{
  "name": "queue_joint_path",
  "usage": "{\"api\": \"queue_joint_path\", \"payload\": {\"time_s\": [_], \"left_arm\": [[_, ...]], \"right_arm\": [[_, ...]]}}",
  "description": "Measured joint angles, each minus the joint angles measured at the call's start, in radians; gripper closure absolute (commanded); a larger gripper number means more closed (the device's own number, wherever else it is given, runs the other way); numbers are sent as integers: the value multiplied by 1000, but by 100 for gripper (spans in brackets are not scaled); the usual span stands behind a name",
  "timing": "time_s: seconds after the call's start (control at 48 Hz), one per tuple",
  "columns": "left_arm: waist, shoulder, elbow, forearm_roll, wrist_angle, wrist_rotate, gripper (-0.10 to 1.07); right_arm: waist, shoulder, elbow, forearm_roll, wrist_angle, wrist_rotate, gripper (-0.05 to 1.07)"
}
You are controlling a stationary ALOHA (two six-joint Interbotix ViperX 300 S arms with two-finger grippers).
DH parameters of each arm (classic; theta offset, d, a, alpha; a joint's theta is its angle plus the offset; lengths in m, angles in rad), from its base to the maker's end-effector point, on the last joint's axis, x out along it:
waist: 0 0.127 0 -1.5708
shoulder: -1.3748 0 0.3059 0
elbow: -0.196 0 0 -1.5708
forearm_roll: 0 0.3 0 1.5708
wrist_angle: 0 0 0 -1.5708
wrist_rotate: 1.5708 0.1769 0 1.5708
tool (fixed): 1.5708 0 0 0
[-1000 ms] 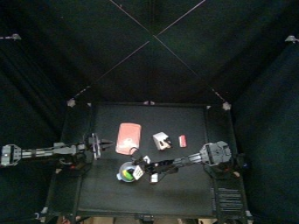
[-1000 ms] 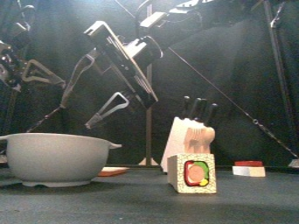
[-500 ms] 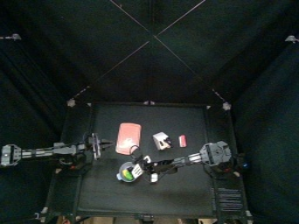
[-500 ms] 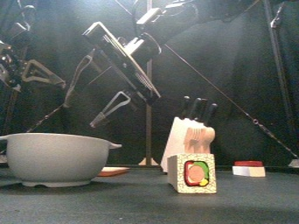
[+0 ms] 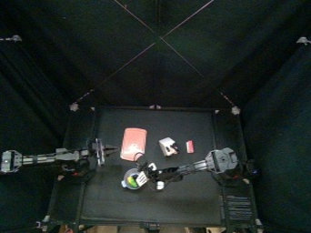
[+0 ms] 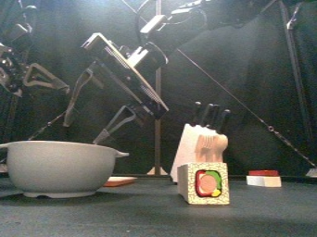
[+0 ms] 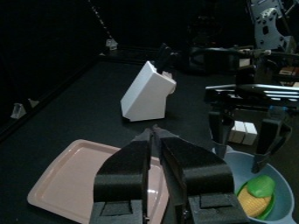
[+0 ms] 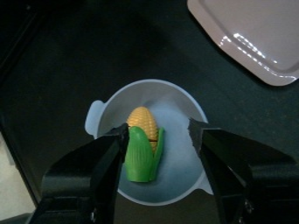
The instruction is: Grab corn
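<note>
- The corn (image 8: 142,140) lies inside the pale bowl (image 8: 107,166), at 7 o'clock on the surface (image 5: 109,205).
- Right gripper (image 8: 163,147) hangs over it, jaws spread wide, empty.
- Left gripper (image 7: 158,157), pressed closed, rests at 9 o'clock.

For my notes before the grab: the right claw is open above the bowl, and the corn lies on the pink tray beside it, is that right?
Not quite. The right claw is open above the bowl, but the corn lies inside that bowl, not on the pink tray. The right wrist view shows it.

No legible text or labels, seemingly.
</note>
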Motion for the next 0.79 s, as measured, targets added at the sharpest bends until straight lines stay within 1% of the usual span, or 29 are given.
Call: {"api": "queue_joint_path", "payload": {"time_s": [0.333,0.458,0.562,0.688,0.792], "left_arm": [[2,2,0,0,0,-2,43],[2,2,0,-2,0,-2,43],[2,2,0,-2,0,-2,43],[2,0,0,-2,0,-2,43],[2,2,0,-2,0,-2,43]], "right_arm": [[35,9,-20,3,0,-5,13],[41,26,-41,32,6,-5,13],[43,25,-64,61,34,-21,14],[40,25,-83,104,83,-104,14],[35,25,-97,198,126,-206,14]]}}
